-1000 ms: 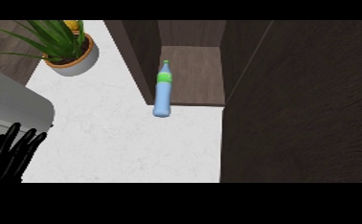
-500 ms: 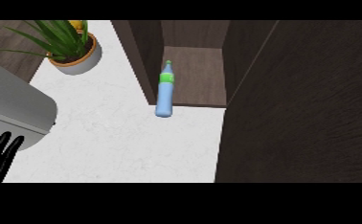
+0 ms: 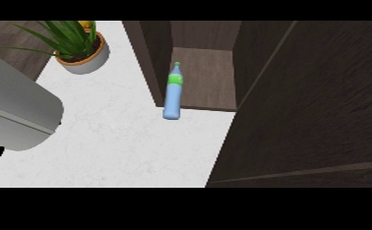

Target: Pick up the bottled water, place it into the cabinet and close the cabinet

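The left hand that was poking in at the lower left a second ago is basically gone from view now — only the grey object on the counter fills that side, bigger than it was, so I can't say if the fingers are apart or together. The right hand doesn't show at all. The bottle point(image 3: 172, 95) hasn't budged: upright right at the front lip of the cabinet point(image 3: 207, 79), base at the edge where the counter point(image 3: 131, 140) meets the shelf, green cap up.

My read is that the placing part is roughly done or close to it, and what's left is shutting the door point(image 3: 305, 111) — it hangs wide open on the right, taking up a huge chunk of the view.

Worry: the bottle sits so near the front that a swinging door could clip it. The plant point(image 3: 80, 47) at upper left is well apart from all this, no issue there.
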Tool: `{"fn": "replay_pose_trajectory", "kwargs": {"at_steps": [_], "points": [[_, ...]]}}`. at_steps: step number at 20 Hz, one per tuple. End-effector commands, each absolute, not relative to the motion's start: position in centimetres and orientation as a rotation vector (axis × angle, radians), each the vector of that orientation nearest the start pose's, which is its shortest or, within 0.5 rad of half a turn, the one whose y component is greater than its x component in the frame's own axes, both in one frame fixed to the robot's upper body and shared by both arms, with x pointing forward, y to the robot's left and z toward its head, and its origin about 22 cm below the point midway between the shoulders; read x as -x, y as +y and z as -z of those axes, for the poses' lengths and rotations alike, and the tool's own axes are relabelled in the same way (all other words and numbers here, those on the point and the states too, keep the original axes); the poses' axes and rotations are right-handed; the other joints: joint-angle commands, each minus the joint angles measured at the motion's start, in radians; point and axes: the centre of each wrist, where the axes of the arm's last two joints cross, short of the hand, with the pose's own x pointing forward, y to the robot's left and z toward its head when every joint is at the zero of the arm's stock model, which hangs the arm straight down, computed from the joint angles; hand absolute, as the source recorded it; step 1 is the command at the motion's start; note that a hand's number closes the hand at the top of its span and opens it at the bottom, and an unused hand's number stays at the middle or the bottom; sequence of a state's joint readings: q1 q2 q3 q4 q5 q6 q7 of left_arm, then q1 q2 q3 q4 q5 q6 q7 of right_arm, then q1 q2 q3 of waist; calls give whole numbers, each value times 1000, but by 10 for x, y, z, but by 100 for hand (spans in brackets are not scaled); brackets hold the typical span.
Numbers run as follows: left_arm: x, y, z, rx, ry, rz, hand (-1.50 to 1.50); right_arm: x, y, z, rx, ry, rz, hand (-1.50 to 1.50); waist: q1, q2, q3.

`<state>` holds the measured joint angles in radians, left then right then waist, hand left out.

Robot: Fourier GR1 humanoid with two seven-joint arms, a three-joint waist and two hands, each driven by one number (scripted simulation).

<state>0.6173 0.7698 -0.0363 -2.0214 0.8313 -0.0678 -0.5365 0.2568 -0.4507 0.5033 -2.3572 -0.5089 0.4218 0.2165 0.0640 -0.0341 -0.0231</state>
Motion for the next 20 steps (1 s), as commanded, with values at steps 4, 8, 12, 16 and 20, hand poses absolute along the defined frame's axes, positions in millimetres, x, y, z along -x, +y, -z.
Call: {"fn": "replay_pose_trajectory", "kwargs": {"at_steps": [4, 8, 12, 16, 20], "points": [[-104, 367, -82, 227, -1868, -42, -150, -122, -163, -164, -905, -1632, -819, 150, 22, 5, 1], [-98, 380, -83, 205, -1863, -32, -150, -133, -142, -166, -929, -1634, -777, 150, 40, 6, 3], [-95, 388, -85, 205, -1874, -52, -150, -138, -120, -168, -950, -1620, -721, 150, 38, 12, 6], [-95, 390, -90, 236, -1885, -25, -150, -150, -98, -169, -978, -1548, -785, 150, 70, 28, 8], [-96, 401, -92, 246, -1883, -18, -150, -157, -84, -170, -1038, -1394, -943, 150, 75, 40, 8]]}}
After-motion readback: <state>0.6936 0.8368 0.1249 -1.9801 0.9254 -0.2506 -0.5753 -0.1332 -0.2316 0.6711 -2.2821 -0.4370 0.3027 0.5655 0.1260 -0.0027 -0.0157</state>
